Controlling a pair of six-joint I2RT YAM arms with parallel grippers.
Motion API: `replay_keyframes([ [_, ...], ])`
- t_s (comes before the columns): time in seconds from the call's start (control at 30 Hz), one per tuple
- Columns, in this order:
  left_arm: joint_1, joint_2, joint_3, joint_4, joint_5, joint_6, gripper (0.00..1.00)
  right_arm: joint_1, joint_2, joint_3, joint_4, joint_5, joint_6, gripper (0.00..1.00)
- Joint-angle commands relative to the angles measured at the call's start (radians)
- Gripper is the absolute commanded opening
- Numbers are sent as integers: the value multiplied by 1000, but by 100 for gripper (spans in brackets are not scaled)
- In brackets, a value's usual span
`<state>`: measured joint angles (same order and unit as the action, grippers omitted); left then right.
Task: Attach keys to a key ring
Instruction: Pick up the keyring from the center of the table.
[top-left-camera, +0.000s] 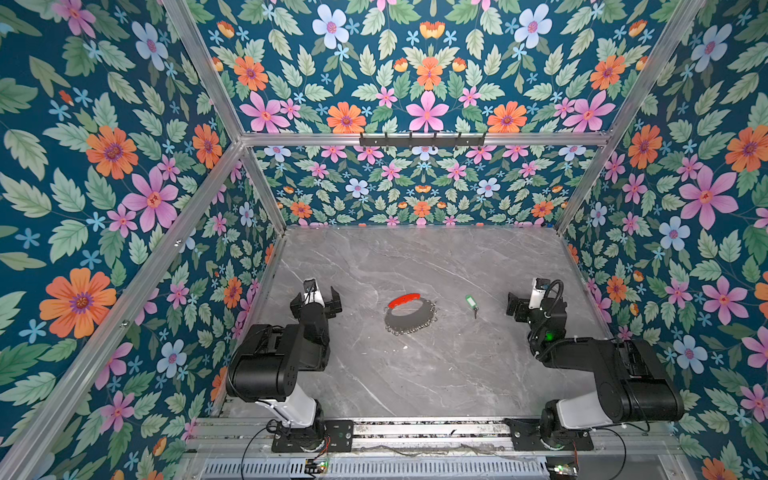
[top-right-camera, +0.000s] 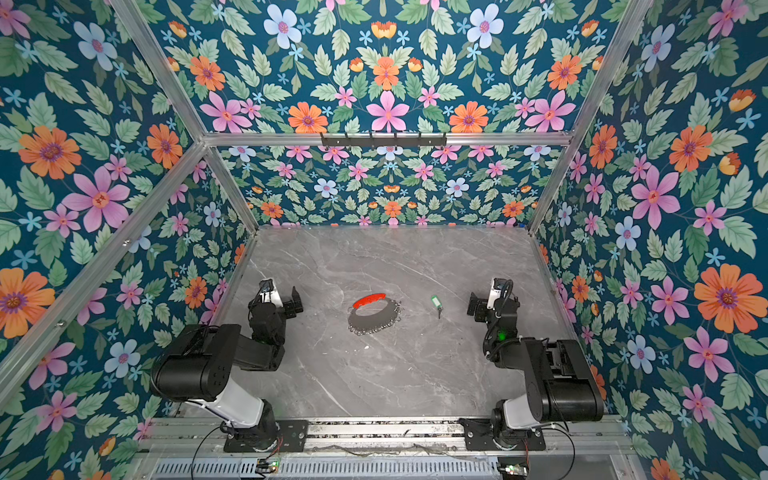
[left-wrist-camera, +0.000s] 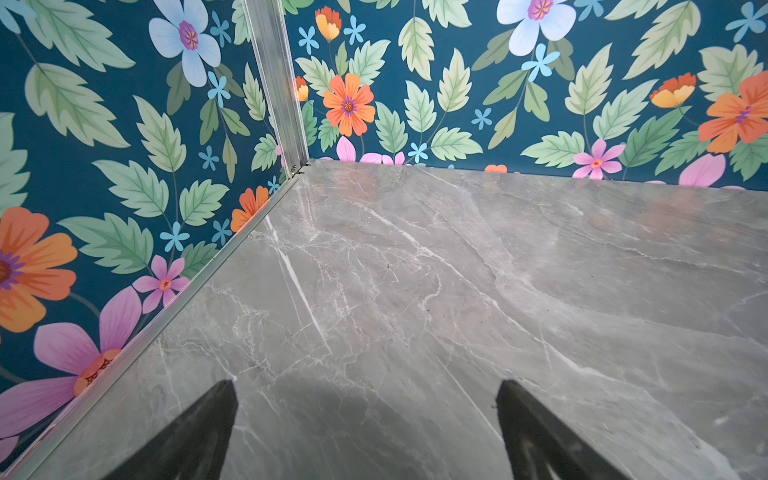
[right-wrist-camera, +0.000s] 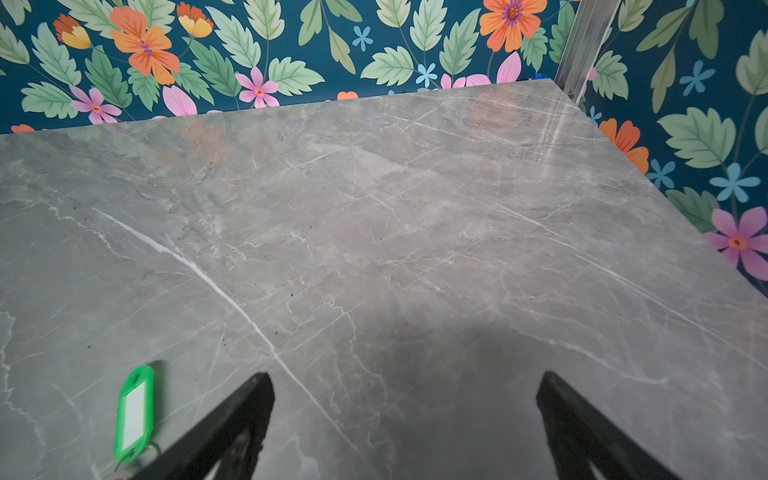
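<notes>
The key ring (top-left-camera: 404, 300) lies mid-frame, the key (top-left-camera: 471, 302) apart to its right, nothing attached yet; the left gripper (left-wrist-camera: 365, 390) and the right gripper (right-wrist-camera: 405, 386) gape empty.

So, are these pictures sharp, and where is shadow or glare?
Both top views: even light, key ring small, a dark patch inside its hoop. Left wrist view: table sharp, soft shadow at the left pincer, wall faintly mirrored far off. Right wrist view: key sharp, broader shadow at the right pincer.
</notes>
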<state>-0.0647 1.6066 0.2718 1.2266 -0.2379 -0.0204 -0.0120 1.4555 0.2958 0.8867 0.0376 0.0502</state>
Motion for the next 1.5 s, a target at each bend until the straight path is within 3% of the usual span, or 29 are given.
replay_keyframes([
  [0.0, 2, 1, 3, 30, -8, 9, 100, 1, -1, 0, 51, 14, -5, 99],
  [0.9, 2, 1, 2, 30, -9, 10, 100, 8, -4, -12, 74, 18, -12, 99],
  [1.0, 2, 1, 2, 30, -9, 9, 100, 88, -101, -47, 79, 182, -54, 99],
  [1.1, 2, 2, 2, 30, -8, 10, 100, 146, -318, -18, -174, 229, -81, 99],
  [1.23, 3, 0, 3, 28, -8, 9, 100, 147, -519, 137, -604, 331, 173, 99],
  [1.3, 3, 2, 4, 26, -7, 9, 100, 146, -578, 220, -883, 386, 437, 99],
  [1.37, -2, -2, -3, 56, -28, 18, 100, 145, -621, 213, -976, 453, 626, 99],
  [1.4, -15, -30, -10, 35, -60, 20, 100, 137, -645, 192, -991, 432, 672, 99],
  [1.47, -86, -147, 18, -98, -164, 71, 100, 89, -673, 133, -893, 241, 619, 99],
])
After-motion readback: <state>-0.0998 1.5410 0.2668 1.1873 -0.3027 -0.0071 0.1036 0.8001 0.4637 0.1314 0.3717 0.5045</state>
